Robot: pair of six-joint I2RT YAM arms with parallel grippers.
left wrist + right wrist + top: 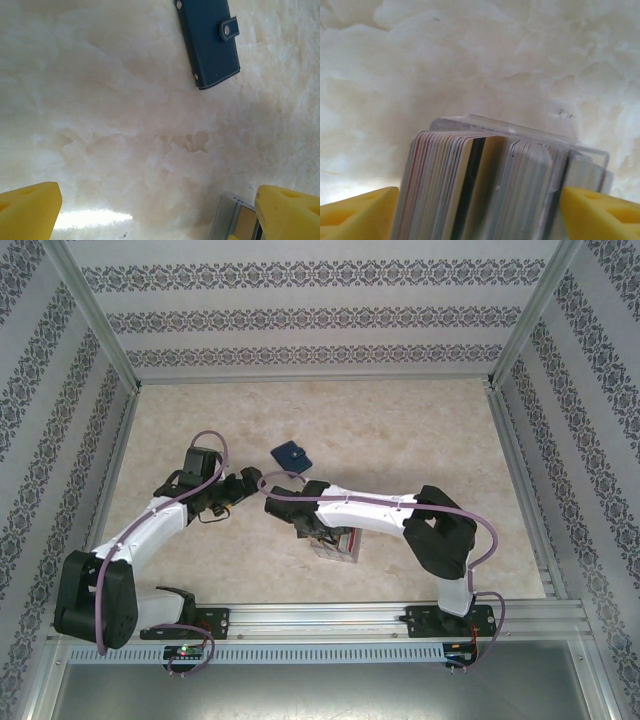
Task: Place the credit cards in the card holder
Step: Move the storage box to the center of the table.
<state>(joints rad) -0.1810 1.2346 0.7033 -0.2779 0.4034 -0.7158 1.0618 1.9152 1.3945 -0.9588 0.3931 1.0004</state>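
While credit cards (451, 190) fill clear rack (592, 156), card holder (207, 42) shut, left gripper (160, 212) wide, right gripper (479, 214) flanking them, hold unclear.

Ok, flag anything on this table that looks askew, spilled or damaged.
Nothing spilled or damaged. Two small things: the card holder lies closed and skewed to the edges of the table, and the credit cards in the clear rack lean apart into two bunches with a gap between them.
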